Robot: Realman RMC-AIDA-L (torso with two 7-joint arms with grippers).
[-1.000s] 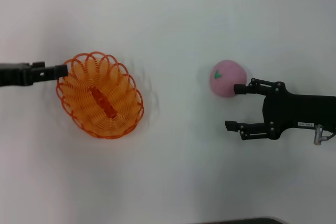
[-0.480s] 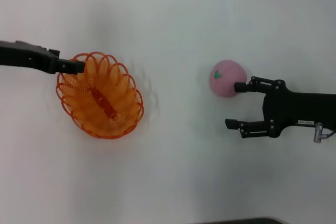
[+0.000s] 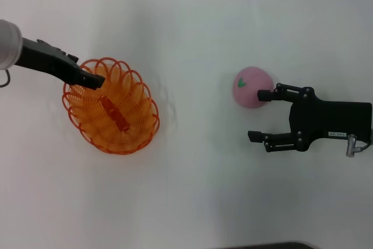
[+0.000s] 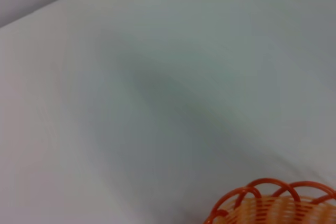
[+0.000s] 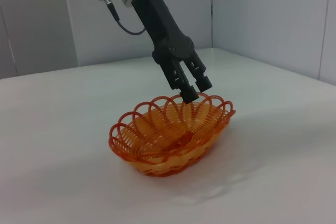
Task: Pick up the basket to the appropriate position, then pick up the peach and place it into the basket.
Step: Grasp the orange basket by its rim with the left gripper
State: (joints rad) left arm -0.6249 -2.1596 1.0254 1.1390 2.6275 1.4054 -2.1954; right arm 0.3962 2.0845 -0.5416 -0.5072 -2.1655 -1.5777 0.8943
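Note:
The orange openwork basket (image 3: pixel 111 107) sits on the white table at the left; it also shows in the right wrist view (image 5: pixel 170 135), and its rim shows in the left wrist view (image 4: pixel 273 203). My left gripper (image 3: pixel 96 80) hangs tilted just above the basket's far-left rim, with its fingers wide apart and holding nothing; it also shows in the right wrist view (image 5: pixel 195 90). The pink peach (image 3: pixel 250 86) with a green leaf mark lies at the right. My right gripper (image 3: pixel 256 115) is open beside it, with its upper fingertip at the peach's side.
The white table (image 3: pixel 192 190) is bare around the basket and the peach. Grey walls (image 5: pixel 262 14) stand behind the table in the right wrist view. A dark edge shows at the table's front.
My left gripper has moved right from the basket's outer edge to over its rim, and the arm now comes in from higher up. The basket and the peach have stayed put.

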